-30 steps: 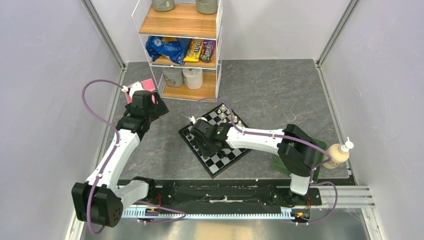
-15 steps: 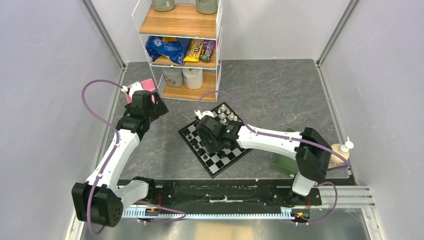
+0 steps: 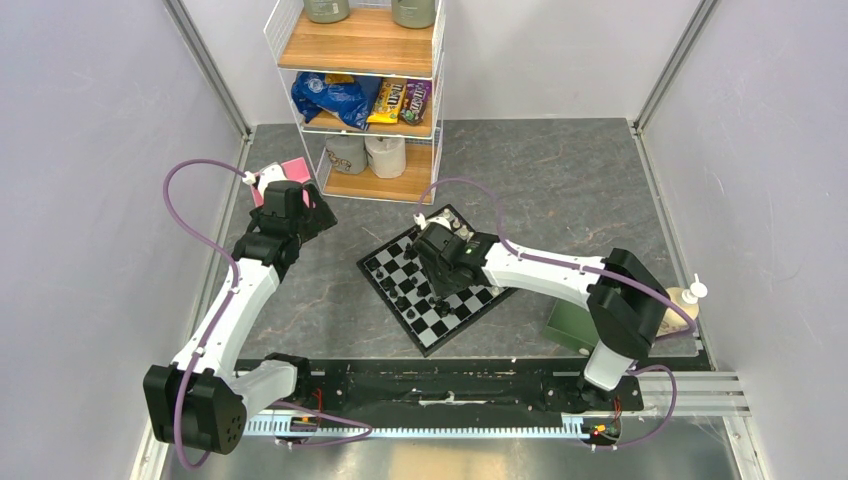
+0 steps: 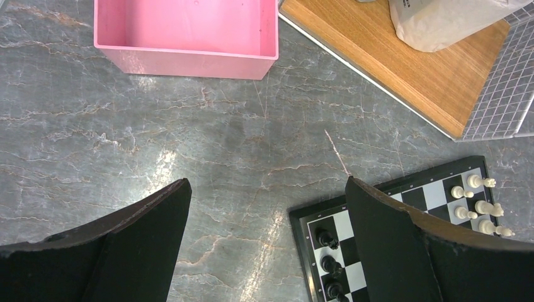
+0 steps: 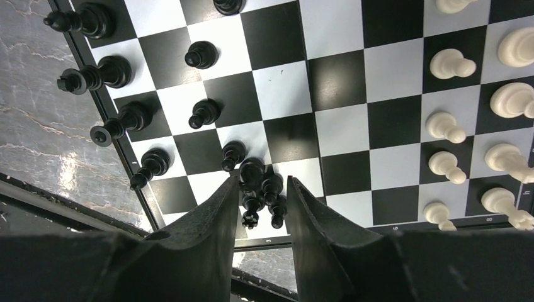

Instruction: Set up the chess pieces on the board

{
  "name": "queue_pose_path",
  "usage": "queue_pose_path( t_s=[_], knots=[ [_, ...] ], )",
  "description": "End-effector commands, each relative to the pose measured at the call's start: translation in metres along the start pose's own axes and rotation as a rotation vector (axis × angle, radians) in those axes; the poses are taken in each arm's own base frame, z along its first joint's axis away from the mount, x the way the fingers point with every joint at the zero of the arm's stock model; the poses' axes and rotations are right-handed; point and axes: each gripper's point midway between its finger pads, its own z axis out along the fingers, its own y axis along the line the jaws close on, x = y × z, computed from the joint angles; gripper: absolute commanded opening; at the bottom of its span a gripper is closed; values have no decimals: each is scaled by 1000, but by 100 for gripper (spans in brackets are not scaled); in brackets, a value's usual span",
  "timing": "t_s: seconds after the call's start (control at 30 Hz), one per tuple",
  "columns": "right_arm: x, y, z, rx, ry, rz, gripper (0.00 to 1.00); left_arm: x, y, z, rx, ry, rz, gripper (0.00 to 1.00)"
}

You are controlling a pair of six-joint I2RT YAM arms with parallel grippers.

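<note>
Robot test cell in a laboratory. Two white-and-black arms, the left arm (image 3: pixel 230 310) and the right arm (image 3: pixel 545 270), are bolted to a black rail (image 3: pixel 440 385) at the near edge of a dark, marbled bench (image 3: pixel 560 190). Plain pale panels (image 3: pixel 90 200) set in aluminium posts (image 3: pixel 207 65) enclose the bench on three sides, forming a closed work bay. Purple cables (image 3: pixel 167 188) loop openly from the arms. The objects are staged props of unrelated kinds: a wire shelf unit (image 3: pixel 360 45) holding snack bags (image 3: pixel 335 100) and paper rolls (image 3: pixel 385 155), a pink box (image 4: pixel 186 63), a green tray (image 3: pixel 565 328), a pump bottle (image 3: pixel 680 305) and a chess board (image 3: pixel 430 325). A camera rides on each wrist, as the two close views show.
</note>
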Motion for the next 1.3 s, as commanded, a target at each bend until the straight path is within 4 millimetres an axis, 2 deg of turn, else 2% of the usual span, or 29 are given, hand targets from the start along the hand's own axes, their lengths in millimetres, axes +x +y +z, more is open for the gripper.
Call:
queue_pose_path(
  t_s=[0.0,0.63,1.27],
  knots=[
    [2,6,6,-19,10,-23,41,-15,-5,-2,20,-40,4,100],
    [17,13,8,-72,66,-29,39,-13,-5,0,23,-36,1,100],
    [10,17,13,-77,60,-44,34,-13,-3,0,18,-37,1,100]
  ],
)
